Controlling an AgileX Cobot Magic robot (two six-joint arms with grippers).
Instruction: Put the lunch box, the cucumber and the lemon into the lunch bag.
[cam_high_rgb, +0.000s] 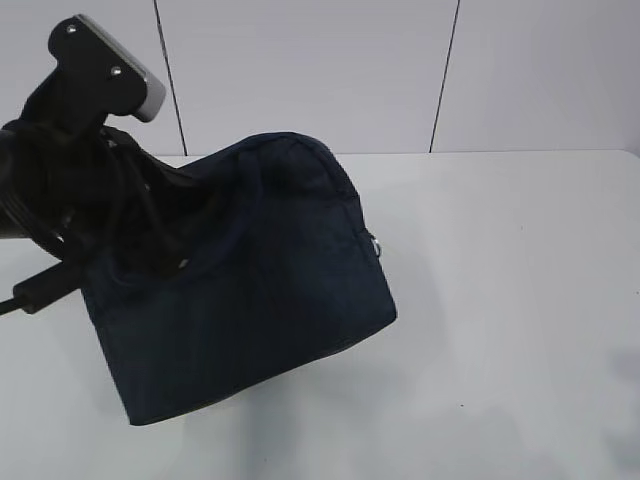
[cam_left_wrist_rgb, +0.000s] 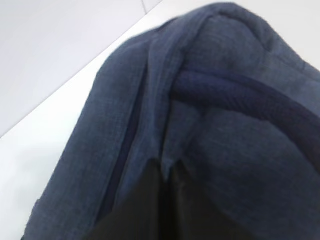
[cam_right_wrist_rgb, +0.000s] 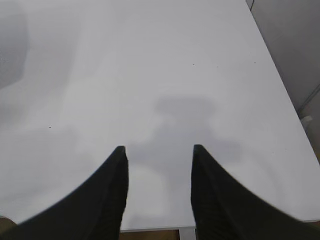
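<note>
The lunch bag (cam_high_rgb: 250, 290) hangs above the white table (cam_high_rgb: 520, 300), left of centre in the exterior view, tilted so that its upper edge rises toward the back and its long axis runs from lower left to upper right. A metal ring pull (cam_high_rgb: 375, 243) shows on its right end, and the bag is open at the top. The left arm (cam_high_rgb: 70, 150) reaches down onto the bag's upper left corner, directly at the handles (cam_left_wrist_rgb: 240, 95). In the left wrist view the left gripper (cam_left_wrist_rgb: 165, 200) is clenched, with dark fabric of the bag pinched between its two fingertips near the seam; it is judged to be holding the bag up by that fold, which would account for the tilt. The right gripper (cam_right_wrist_rgb: 159, 190) is released, its jaws standing apart over bare table, grasping nothing, and it does not appear in the exterior view. The bag therefore lies to the left of the right gripper and well apart from it, while the left arm is the nearer arm and already in contact. The lunch box, the cucumber and the lemon are not visible in any view. Whether they are already inside the bag cannot be told.
</note>
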